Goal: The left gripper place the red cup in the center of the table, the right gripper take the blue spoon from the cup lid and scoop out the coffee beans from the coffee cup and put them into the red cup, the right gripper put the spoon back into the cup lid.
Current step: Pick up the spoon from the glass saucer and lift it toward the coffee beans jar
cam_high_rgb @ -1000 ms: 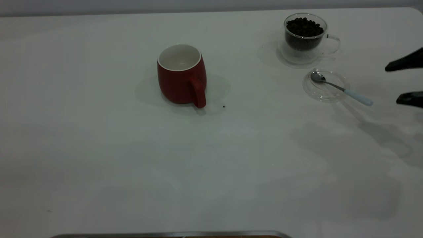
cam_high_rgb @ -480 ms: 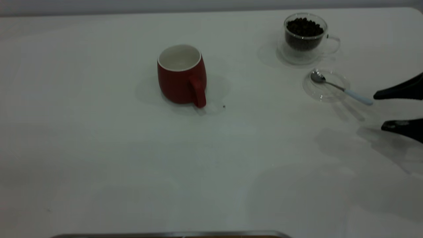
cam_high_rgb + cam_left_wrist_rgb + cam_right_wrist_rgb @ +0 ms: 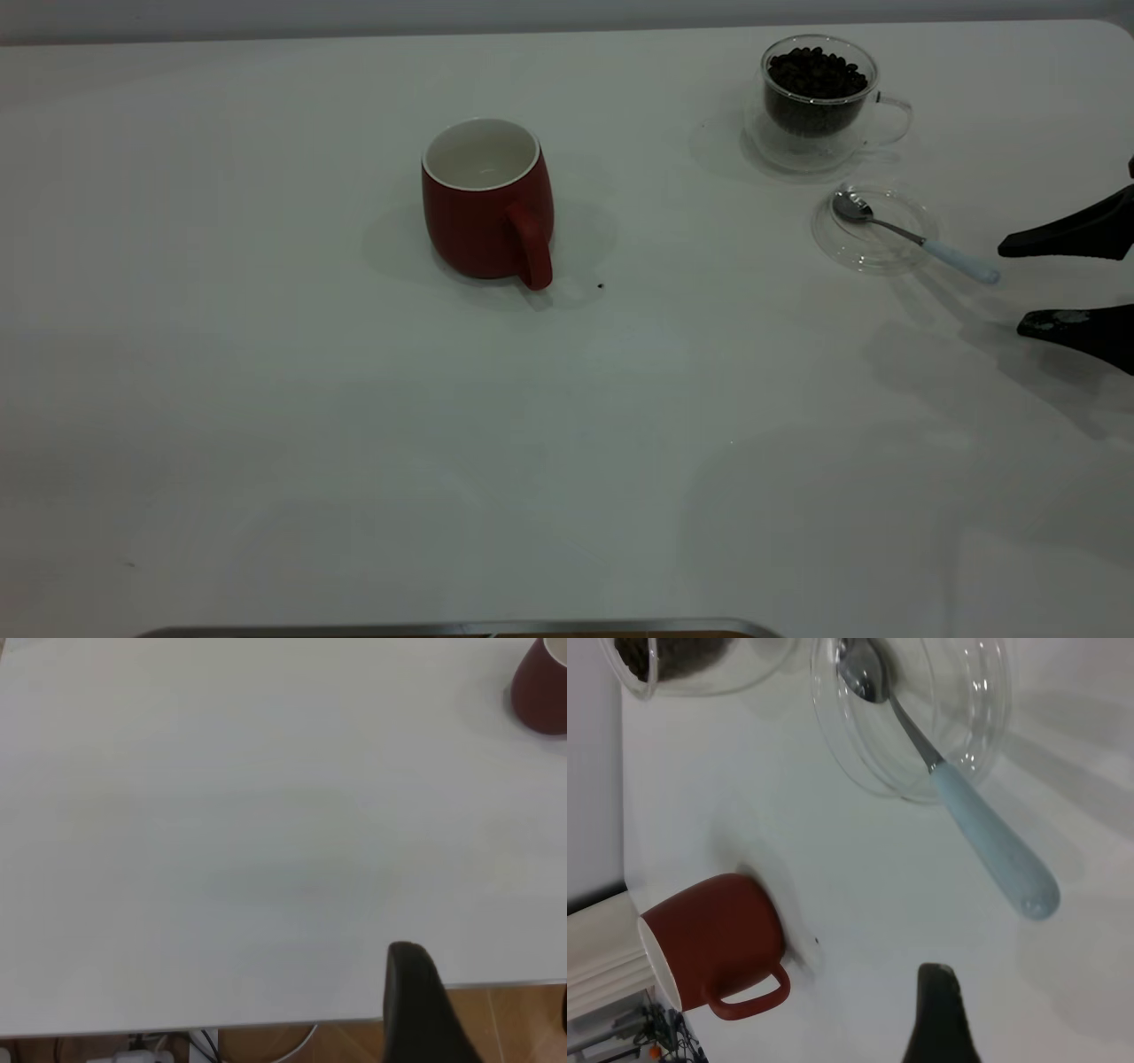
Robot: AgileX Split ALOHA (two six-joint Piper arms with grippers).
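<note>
The red cup (image 3: pixel 486 202) stands upright and empty mid-table, so the placing looks done and the spoon pickup is in hand. The right gripper (image 3: pixel 1019 285) hovers at the right edge, jaws spread wide, just beside the pale handle tip of the blue spoon (image 3: pixel 912 237). The spoon's shiny bowl rests in the cup lid (image 3: pixel 904 208), its handle overhanging the rim toward the gripper. Next it should straddle that handle and close. The left gripper (image 3: pixel 425 1001) is parked off the table's near edge; it is partly open.
</note>
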